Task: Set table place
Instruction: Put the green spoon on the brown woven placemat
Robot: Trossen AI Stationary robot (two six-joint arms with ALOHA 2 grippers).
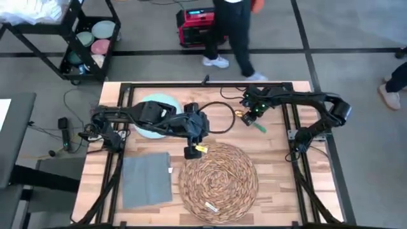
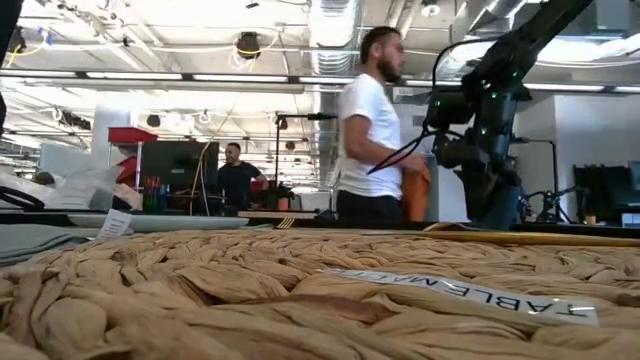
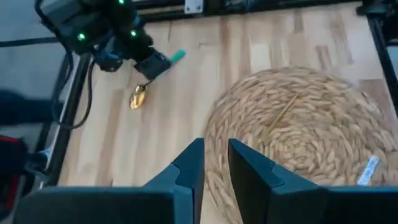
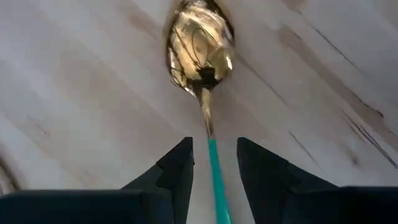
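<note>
The round woven placemat lies flat on the wooden table, near the front edge, and fills the foreground of the low view. My left gripper hovers over the mat's far left rim, open with a narrow gap and nothing in it. A spoon with a gold bowl and a teal handle lies far of the mat. My right gripper is open, one finger on either side of the handle, not seen touching it.
A pale-blue plate sits under my left arm at the far left, and a grey napkin lies left of the mat. A person stands beyond the far edge. Off the far left corner stands a cart with bowls.
</note>
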